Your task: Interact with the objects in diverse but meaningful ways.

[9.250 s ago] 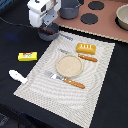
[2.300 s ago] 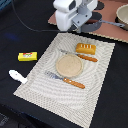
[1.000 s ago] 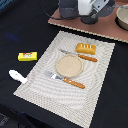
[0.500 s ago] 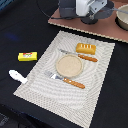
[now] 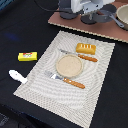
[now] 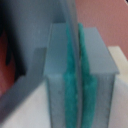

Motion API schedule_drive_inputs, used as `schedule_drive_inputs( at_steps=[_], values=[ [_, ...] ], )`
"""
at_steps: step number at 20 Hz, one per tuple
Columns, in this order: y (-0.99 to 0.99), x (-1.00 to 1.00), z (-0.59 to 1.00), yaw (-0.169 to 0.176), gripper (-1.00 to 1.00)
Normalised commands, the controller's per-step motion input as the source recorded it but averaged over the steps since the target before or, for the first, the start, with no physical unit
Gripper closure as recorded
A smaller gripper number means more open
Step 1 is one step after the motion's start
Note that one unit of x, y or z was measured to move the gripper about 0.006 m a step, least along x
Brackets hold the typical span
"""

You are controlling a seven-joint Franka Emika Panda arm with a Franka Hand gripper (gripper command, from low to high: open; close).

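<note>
Gripper first: in the wrist view my two grey fingers, padded in teal, stood pressed together on a thin grey edge that curved up between them. I took that edge for the rim of the small grey pan, though the close blur left me unsure. So I was clamped on something thin, most likely that rim.

In the exterior view my arm sat at the top of the frame, right of centre, over the brown board, the white wrist housing low and hiding the fingers. The pan lay at the upper right corner, just beside it.

By my judgement I was in the placing step with the pan, with the lift already made. The next move called for a slow set-down, keeping the pan level so the thin rim would not slip out of the pads.

Other things lay well apart from me on the striped mat in mid-frame: the tan plate at centre, the orange bread loaf above it, orange-handled cutlery beside it. On the dark surface to the left were the yellow box and, lower, the white utensil.
</note>
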Motion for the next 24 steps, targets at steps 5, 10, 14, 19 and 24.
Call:
schedule_drive_inputs(
  at_steps=[5, 10, 14, 19, 24],
  values=[
    [0.52, -0.39, 0.01, 0.093, 1.0],
    [0.41, -0.25, 0.0, 0.109, 1.0],
    [0.14, -0.07, 0.0, 0.076, 1.0],
    [0.0, 0.09, 0.05, 0.015, 1.0],
    [-0.03, 0.13, 0.04, 0.0, 1.0]
  ],
)
